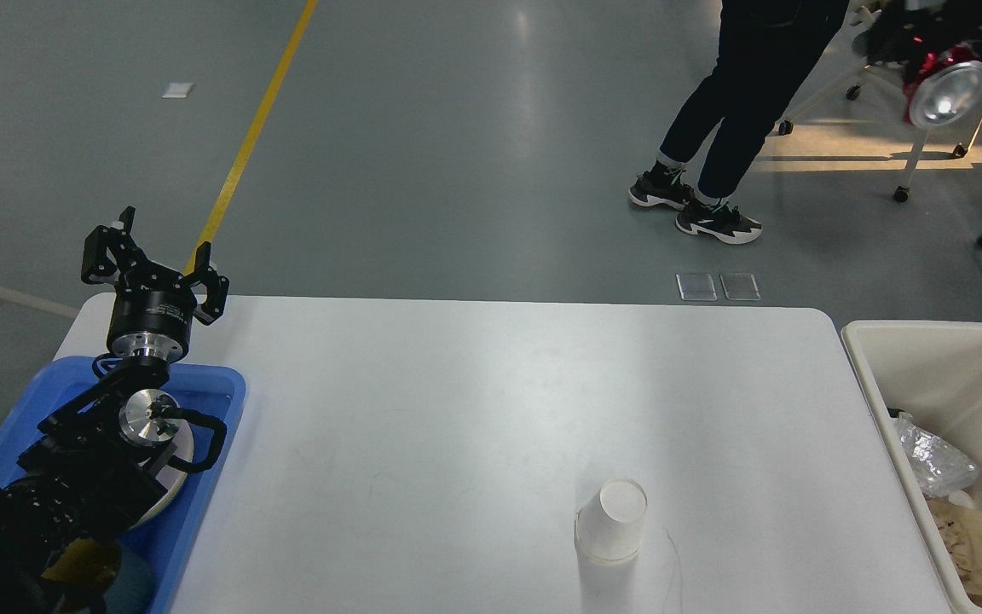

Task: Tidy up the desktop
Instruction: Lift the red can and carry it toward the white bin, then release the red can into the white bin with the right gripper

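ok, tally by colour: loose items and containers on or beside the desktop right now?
White: 1, upside-down paper cup on the desktop
Red: 1, can at the top right edge, off the desktop
Blue: 1, tray
Cream: 1, bin
Total: 4

Desktop (457, 401) centre; tray (210, 401) on its left end, bin (866, 358) just off its right end. Cup (612, 520) upside down on desktop, near front, right of middle. Left gripper (153, 271) above desktop's far-left corner, behind tray. Can (943, 85) up at far right, beyond bin. Person (738, 111) on floor behind desktop.
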